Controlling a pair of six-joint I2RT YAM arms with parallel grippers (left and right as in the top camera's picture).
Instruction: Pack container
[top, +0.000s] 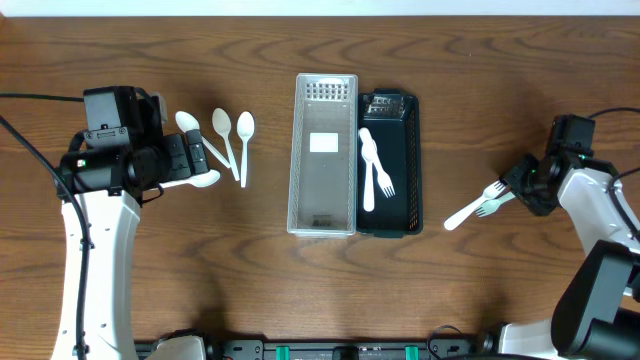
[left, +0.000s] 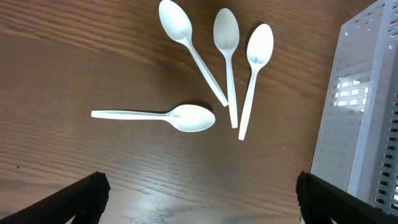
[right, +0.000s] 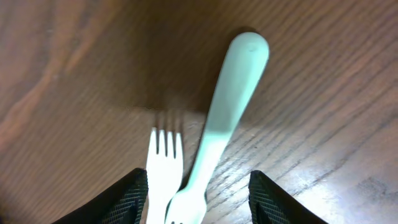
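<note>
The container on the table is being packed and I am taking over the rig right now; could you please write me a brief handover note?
Left claw: open and empty, with a lone spoon just ahead of it.
Right claw: open, straddling two loose forks that lie on the table; not gripped yet.
Done: two forks lie in the black tray.
Left: the two loose forks, the lone spoon and three fanned spoons are all outside the trays. The clear tray, side by side with the black one, holds no cutlery.
</note>
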